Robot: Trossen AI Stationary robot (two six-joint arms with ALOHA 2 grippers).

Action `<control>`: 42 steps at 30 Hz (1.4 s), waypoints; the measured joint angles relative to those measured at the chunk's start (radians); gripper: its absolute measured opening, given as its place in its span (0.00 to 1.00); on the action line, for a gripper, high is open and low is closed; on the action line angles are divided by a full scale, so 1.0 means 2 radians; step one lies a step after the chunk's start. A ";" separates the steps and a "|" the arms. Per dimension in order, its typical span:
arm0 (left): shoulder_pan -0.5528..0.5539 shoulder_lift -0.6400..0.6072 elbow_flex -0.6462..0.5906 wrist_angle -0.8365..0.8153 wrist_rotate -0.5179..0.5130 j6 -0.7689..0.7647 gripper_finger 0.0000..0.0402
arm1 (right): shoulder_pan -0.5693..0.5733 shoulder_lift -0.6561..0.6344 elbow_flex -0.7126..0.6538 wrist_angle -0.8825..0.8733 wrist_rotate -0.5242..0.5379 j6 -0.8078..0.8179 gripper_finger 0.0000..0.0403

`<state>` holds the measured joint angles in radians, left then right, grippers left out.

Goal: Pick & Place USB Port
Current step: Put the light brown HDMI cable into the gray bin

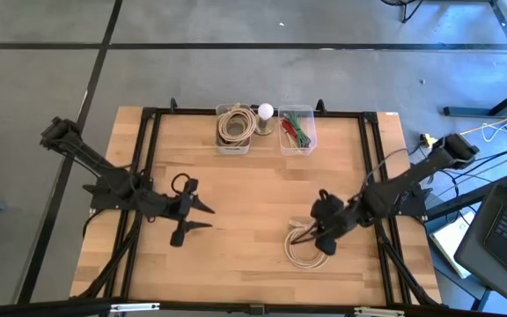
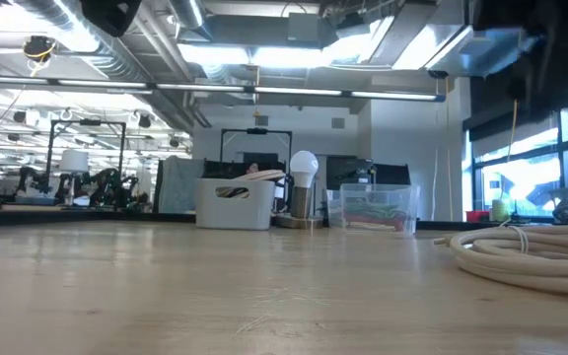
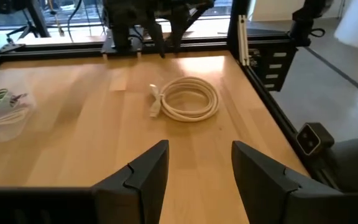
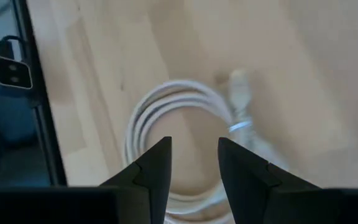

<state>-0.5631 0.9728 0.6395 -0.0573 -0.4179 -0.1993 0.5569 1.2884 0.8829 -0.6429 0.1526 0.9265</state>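
Cream-white USB cable (image 1: 303, 251) — coiled in a flat loop on the table (image 1: 253, 194).

Coiled cable (image 1: 302, 249) lies front-right; two bins (image 1: 234, 130) apparently sit behind it.

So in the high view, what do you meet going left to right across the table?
Left claw → white bin of coiled cables → light bulb → clear bin of green and red wires → right claw over the white coiled cable.
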 joint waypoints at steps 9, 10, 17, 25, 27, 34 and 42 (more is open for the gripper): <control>-0.004 0.005 0.000 0.005 0.008 0.000 0.42 | 0.040 0.000 -0.106 0.231 0.010 0.031 0.33; -0.004 0.005 0.000 0.005 0.009 0.000 0.42 | 0.042 0.000 -0.112 0.246 0.010 0.031 0.33; -0.004 0.005 0.000 0.005 0.022 0.000 0.42 | 0.049 0.000 -0.124 0.283 0.019 0.019 0.33; -0.004 0.005 0.000 0.005 0.021 0.000 0.42 | 0.049 0.002 -0.122 0.246 0.033 0.008 0.33; -0.004 0.005 0.000 0.005 0.021 0.001 0.42 | 0.049 0.011 -0.122 0.225 0.038 0.016 0.33; -0.002 0.005 0.000 0.005 0.013 0.002 0.42 | 0.037 0.072 -0.121 0.219 0.041 -0.048 0.33; -0.002 0.005 0.000 0.005 0.005 0.002 0.42 | 0.002 0.119 -0.121 0.212 0.042 -0.175 0.33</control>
<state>-0.5667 0.9821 0.6395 -0.0472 -0.4081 -0.1959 0.5606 1.5260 0.6417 -0.2182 0.2363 0.5767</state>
